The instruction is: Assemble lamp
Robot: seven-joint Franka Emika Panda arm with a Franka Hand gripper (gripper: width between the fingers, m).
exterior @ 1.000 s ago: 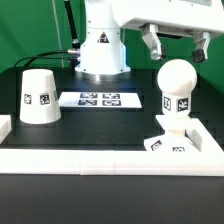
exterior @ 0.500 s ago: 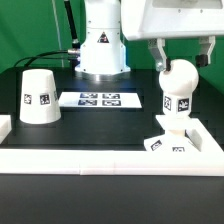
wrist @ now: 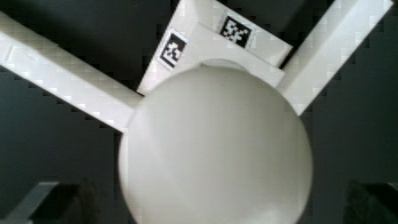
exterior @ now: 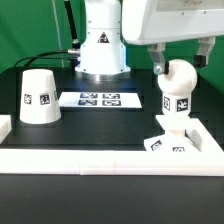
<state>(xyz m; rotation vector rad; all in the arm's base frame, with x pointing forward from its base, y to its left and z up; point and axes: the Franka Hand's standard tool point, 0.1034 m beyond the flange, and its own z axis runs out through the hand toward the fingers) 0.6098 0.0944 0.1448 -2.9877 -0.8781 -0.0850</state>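
The white ball bulb (exterior: pixel 180 80) stands upright on the blocky tagged base (exterior: pixel 168 140) at the exterior view's right. My gripper (exterior: pixel 181 62) is open, with one finger on each side of the bulb's top and a clear gap showing only at the exterior view's right. In the wrist view the bulb (wrist: pixel 214 140) fills the picture, the base (wrist: pixel 199 42) shows beyond it, and a dark fingertip (wrist: pixel 43 206) sits at the edge. The cup-like shade (exterior: pixel 40 97) stands mouth down at the exterior view's left, well away from the gripper.
The marker board (exterior: pixel 100 100) lies flat between shade and bulb. A low white wall (exterior: pixel 100 160) runs along the front and up the right side next to the base. The arm's own base (exterior: pixel 100 50) stands at the back.
My gripper has turned but otherwise barely moved, staying at the bulb's top. The bulb, base and shade have not moved.
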